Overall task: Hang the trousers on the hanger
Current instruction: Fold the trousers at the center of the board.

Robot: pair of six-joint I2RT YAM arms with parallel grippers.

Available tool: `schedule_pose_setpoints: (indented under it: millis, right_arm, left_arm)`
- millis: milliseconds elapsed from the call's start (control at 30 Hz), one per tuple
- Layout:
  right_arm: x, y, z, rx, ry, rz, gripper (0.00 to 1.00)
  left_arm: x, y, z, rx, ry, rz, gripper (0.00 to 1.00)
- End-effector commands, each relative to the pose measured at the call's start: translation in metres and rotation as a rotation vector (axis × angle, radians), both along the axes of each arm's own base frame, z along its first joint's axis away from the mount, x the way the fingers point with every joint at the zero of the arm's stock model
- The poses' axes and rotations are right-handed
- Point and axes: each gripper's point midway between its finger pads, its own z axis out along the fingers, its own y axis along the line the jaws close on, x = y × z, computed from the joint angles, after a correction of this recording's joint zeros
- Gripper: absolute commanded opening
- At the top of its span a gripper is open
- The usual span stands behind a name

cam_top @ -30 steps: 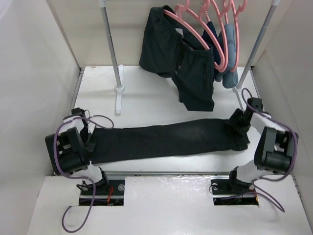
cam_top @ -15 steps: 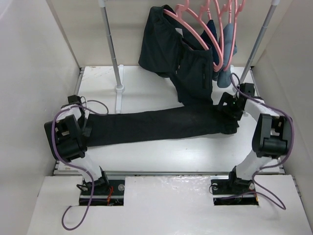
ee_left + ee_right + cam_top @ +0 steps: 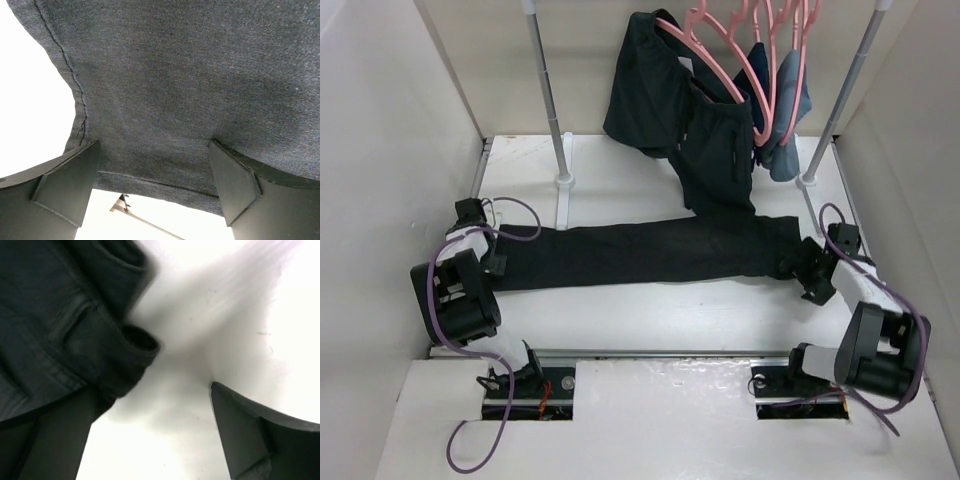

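Trousers (image 3: 640, 255), faded black, lie stretched flat; left gripper (image 3: 153, 152), right gripper (image 3: 153, 390) apparently spread wide.

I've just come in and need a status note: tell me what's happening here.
The long black trousers lie stretched flat across the table, one robot hand at each end. The left hand is open with the cloth's left end between its fingers. The right hand, also open, sits just off the waistband end. The pink hangers hang on the rack behind; the trousers are not on one yet.
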Motion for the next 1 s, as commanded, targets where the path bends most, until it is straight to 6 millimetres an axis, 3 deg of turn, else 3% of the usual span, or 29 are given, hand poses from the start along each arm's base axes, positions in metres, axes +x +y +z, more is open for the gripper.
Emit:
schedule_pose_setpoints:
  millis: [0, 67, 100, 167, 267, 333, 367, 433, 467, 500, 600, 633, 700, 733, 800, 833, 867, 967]
  right_arm:
    - [0.038, 0.005, -0.011, 0.086, -0.087, -0.034, 1.0]
    - [0.064, 0.002, -0.011, 0.097, -0.105, 0.014, 1.0]
    - [0.066, 0.004, -0.028, 0.117, -0.048, 0.052, 0.98]
    - [0.085, 0.004, -0.024, 0.138, -0.065, 0.067, 0.98]
    - [0.084, 0.001, -0.034, 0.149, -0.034, 0.056, 0.86]
    - [0.082, 0.003, -0.044, 0.171, -0.01, 0.048, 0.71]
    - [0.08, 0.008, -0.049, 0.195, -0.004, 0.058, 0.54]
    - [0.075, 0.001, -0.057, 0.203, 0.002, 0.045, 0.36]
    - [0.074, 0.001, -0.057, 0.199, 0.002, 0.053, 0.07]
    - [0.07, -0.002, -0.057, 0.2, 0.003, 0.037, 0.0]
    - [0.065, -0.016, -0.04, 0.12, -0.022, 0.031, 0.0]
    - [0.067, -0.023, -0.027, 0.073, -0.041, 0.029, 0.0]
    - [0.064, -0.039, 0.02, -0.047, -0.106, 0.013, 0.0]
    - [0.061, -0.058, 0.04, -0.157, -0.115, -0.036, 0.0]
    - [0.058, -0.08, 0.113, -0.318, -0.211, -0.07, 0.0]
    - [0.051, -0.098, 0.138, -0.419, -0.218, -0.126, 0.0]
    - [0.052, -0.108, 0.182, -0.49, -0.285, -0.157, 0.0]
    - [0.031, -0.121, 0.247, -0.636, -0.343, -0.196, 0.0]
  left_arm:
    - [0.001, -0.011, -0.003, -0.054, -0.027, -0.009, 0.88]
    - [0.002, -0.011, 0.002, -0.051, -0.025, -0.017, 0.88]
    - [0.002, -0.011, 0.002, -0.051, -0.025, -0.017, 0.88]
    - [0.003, -0.01, 0.008, -0.047, -0.037, -0.018, 0.88]
    - [0.004, -0.008, 0.014, -0.031, -0.051, -0.014, 0.88]
    - [0.004, -0.008, 0.016, -0.028, -0.059, -0.014, 0.89]
    - [0.002, -0.007, 0.02, -0.018, -0.059, -0.009, 0.89]
    - [-0.001, -0.01, 0.022, -0.03, -0.055, -0.014, 0.89]
    - [0.002, -0.012, 0.029, -0.041, -0.072, -0.022, 0.89]
    - [-0.003, -0.016, 0.031, -0.059, -0.056, -0.027, 0.89]
    - [-0.002, -0.024, 0.047, -0.101, -0.057, -0.055, 0.9]
    - [-0.002, -0.026, 0.05, -0.113, -0.053, -0.06, 0.9]
    - [0.005, -0.031, 0.062, -0.146, -0.073, -0.078, 0.9]
    - [0.001, -0.035, 0.064, -0.172, -0.059, -0.075, 0.9]
    - [0.005, -0.041, 0.071, -0.204, -0.073, -0.081, 0.9]
    - [0.009, -0.048, 0.077, -0.228, -0.084, -0.104, 0.9]
    - [0.011, -0.05, 0.08, -0.237, -0.088, -0.108, 0.9]
    - [0.019, -0.072, 0.084, -0.273, -0.1, -0.135, 0.9]
